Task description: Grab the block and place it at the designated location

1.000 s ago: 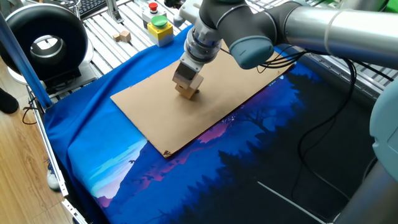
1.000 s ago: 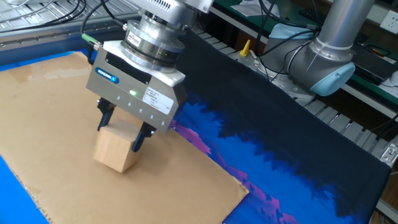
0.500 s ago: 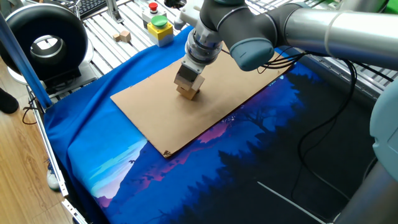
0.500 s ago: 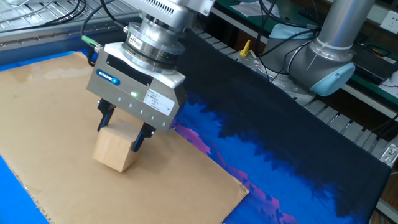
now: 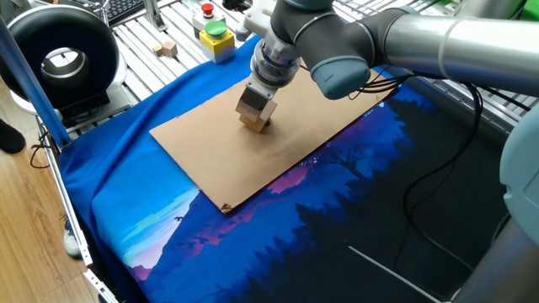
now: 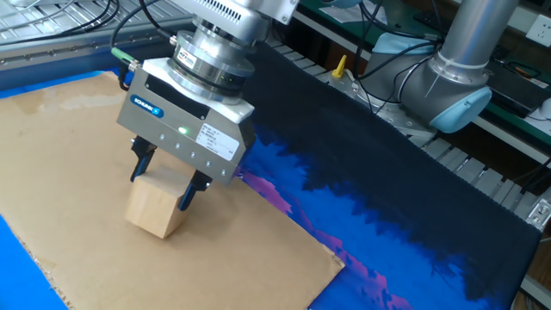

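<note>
The tool [image 6: 160, 176] grips the block [image 6: 157, 203]: one dark finger presses each of two opposite side faces, and the upper part of the cube sits between them under the grey tool body. The block's lower edge meets the cardboard board [image 6: 60, 172], and from the closer camera it looks to be held tilted, not flat on the board, and a thin gap beneath it cannot be ruled out. The dark dot that marks the designated location is not visible in either view, so whether the block covers it cannot be told.

Taking the board [image 5: 278, 135] as the landmark: the block [image 5: 254, 124] is at its upper middle part, nearer the long edge that faces the yellow button box [image 5: 216, 38] than the opposite long edge, and well away from both short ends. The tool [image 5: 253, 118] stands directly over it, with the arm reaching in from the far right side of the board. The board lies on a blue printed cloth [image 5: 143, 219] spread over the bench. Beyond the board's far left corner, off the cloth, a much smaller wooden cube [image 5: 169, 49] sits on the slatted bench top, just left of the button box. A black ring light [image 5: 61, 59] stands further left still.
</note>
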### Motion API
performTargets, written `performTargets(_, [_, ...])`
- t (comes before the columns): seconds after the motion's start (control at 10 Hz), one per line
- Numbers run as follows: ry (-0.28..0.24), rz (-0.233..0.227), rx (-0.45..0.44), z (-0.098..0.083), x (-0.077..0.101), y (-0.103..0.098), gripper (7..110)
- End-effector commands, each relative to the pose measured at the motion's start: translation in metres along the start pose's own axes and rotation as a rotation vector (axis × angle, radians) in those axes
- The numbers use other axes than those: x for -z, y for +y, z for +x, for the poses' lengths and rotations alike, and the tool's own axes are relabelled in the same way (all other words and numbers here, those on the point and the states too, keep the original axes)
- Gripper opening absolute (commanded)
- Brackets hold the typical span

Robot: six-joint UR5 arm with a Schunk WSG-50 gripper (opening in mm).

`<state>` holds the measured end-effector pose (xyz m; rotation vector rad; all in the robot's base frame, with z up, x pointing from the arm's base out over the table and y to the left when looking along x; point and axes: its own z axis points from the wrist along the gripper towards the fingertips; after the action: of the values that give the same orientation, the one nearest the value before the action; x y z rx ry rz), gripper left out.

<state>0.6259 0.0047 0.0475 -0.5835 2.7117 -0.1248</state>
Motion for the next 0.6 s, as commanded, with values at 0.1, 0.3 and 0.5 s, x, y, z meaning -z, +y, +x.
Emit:
performTargets(0.1, [-0.021, -0.021, 0.022, -0.0043, -0.0013, 0.0037, 22])
performTargets(0.3, [-0.021, -0.022, 0.028, -0.0044, -0.0012, 0.0040, 44])
performTargets(0.5, [-0.019, -0.021, 0.030, -0.0038, -0.0013, 0.0039, 44])
